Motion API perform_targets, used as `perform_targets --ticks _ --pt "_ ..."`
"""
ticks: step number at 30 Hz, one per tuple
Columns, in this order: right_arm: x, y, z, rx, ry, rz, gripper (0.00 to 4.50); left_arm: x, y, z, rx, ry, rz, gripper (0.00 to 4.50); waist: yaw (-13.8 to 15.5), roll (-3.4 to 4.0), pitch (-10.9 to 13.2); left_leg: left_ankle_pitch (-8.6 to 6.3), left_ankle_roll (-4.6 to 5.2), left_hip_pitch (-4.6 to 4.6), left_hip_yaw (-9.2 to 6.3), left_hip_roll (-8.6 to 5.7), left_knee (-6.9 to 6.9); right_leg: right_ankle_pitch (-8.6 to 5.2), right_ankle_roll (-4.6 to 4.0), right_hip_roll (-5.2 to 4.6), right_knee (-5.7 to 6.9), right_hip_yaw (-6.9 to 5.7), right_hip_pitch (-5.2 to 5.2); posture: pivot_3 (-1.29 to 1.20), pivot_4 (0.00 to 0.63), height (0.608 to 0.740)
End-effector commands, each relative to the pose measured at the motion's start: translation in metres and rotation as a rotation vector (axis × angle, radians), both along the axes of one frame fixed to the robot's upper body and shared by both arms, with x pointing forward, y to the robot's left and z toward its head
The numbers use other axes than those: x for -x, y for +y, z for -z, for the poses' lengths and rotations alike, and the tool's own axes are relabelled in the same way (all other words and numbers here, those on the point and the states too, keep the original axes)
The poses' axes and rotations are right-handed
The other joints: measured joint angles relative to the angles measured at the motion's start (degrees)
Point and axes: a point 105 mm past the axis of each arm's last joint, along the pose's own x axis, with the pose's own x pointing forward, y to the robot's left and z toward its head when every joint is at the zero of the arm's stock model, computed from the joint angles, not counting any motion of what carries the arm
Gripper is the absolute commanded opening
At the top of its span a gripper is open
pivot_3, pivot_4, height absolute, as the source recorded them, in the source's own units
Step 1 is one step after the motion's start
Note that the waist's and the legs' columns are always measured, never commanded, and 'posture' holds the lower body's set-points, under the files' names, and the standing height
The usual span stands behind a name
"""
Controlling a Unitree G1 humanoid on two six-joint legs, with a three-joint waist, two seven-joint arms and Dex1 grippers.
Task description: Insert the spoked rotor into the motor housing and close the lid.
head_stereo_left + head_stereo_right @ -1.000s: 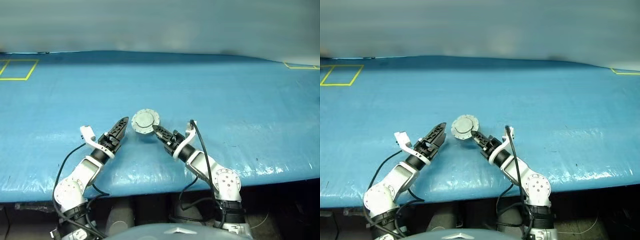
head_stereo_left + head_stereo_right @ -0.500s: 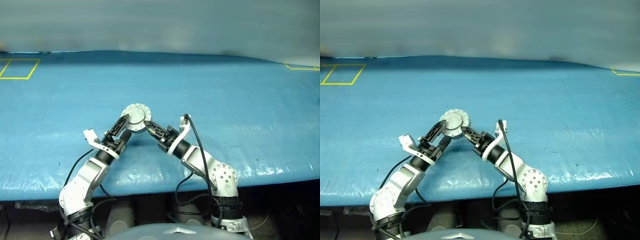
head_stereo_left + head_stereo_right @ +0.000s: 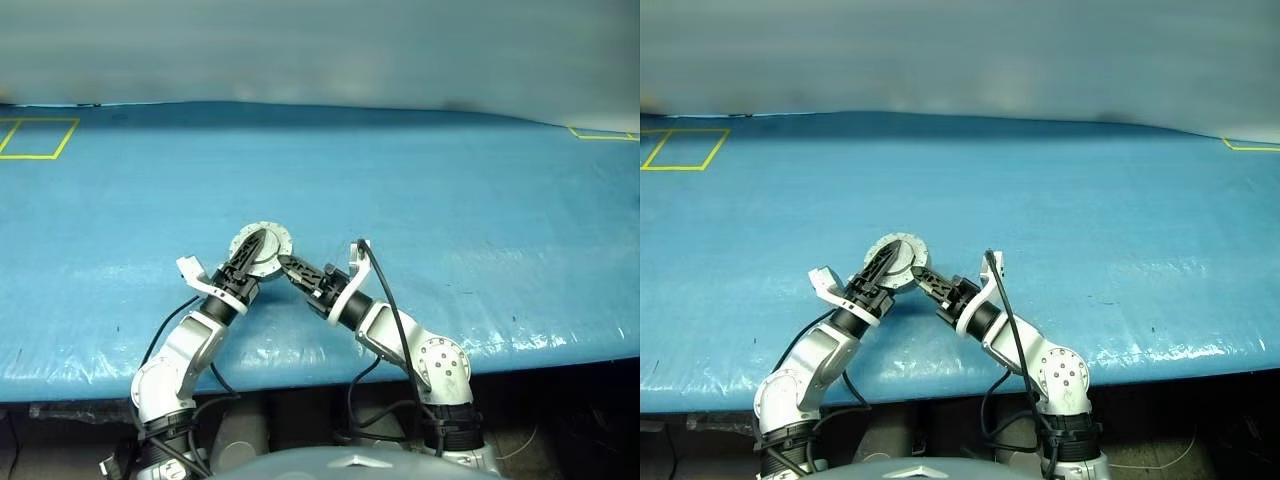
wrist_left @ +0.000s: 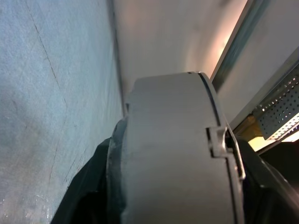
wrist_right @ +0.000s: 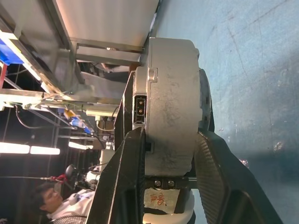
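1. While we are holding the motor housing [image 3: 260,249] up off the blue table [image 3: 480,200], near its front edge and a little left of centre, only our right gripper is clamping it.
2. Our right gripper [image 5: 166,149] is pinching the round grey body across its thickness, one finger on each flat face.
3. Our left gripper [image 3: 252,256] is now closing onto the opposite side; a second ago it was standing wide open just left of the part, not touching it.
4. Since then the housing is also sitting further left and nearer to us, carried in between the two arms.
5. The lid [image 4: 219,154] is lying shut against the housing, as the left wrist view's edge-on seam and small clasp suggest.
6. We cannot see the spoked rotor; we are judging it is already inside.
7. We are reading this as passing the housing from the right gripper to the left.
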Motion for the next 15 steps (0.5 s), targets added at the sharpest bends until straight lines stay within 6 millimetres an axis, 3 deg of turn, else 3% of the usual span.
perform_targets --ticks 1,4,5,12,13,15 --pt "-0.004 -0.004 -0.021 0.013 -0.134 0.033 1.15 0.000 -0.004 -0.015 -0.016 -0.050 0.019 2.45 0.02 0.00 0.00 0.00 0.00 0.00 0.00 -0.02 0.00 0.00 0.00 0.00 0.00 0.00 0.00 0.00 0.150 0.740" --pt "-0.009 -0.010 -0.016 0.059 -0.147 0.074 1.15 -0.008 -0.001 -0.015 -0.056 -0.036 -0.010 2.45 0.15 0.00 0.00 0.00 0.00 0.00 0.00 -0.04 0.01 0.01 -0.02 0.01 0.00 -0.01 0.01 0.00 0.150 0.740" --pt "-0.009 -0.011 -0.014 0.075 -0.152 0.082 1.88 -0.010 0.000 -0.014 -0.064 -0.027 -0.020 2.45 0.27 0.00 0.00 0.00 0.00 0.01 -0.01 -0.07 0.02 0.01 -0.02 0.01 0.01 -0.01 0.02 0.00 0.150 0.740" --pt "-0.002 -0.032 0.003 0.594 -0.493 0.122 4.19 -0.046 0.018 -0.013 -0.215 0.011 -0.121 2.45 0.79 -0.01 -0.01 0.01 -0.01 0.04 -0.03 -0.25 0.02 0.03 0.00 0.01 0.02 0.05 0.04 0.00 0.150 0.740" --pt "-0.002 -0.037 0.003 0.635 -0.538 0.148 4.49 -0.053 0.020 -0.011 -0.237 0.024 -0.133 2.45 0.83 -0.01 -0.01 0.02 -0.03 0.04 -0.07 -0.27 0.02 0.02 -0.01 0.01 0.03 0.03 0.04 0.00 0.150 0.740" --pt "-0.001 -0.042 0.005 0.741 -0.640 0.166 4.50 -0.064 0.021 -0.011 -0.268 0.023 -0.133 2.45 0.84 -0.02 -0.01 0.04 -0.05 0.04 -0.12 -0.31 0.02 0.00 0.01 0.03 0.04 0.02 0.05 0.00 0.150 0.740"
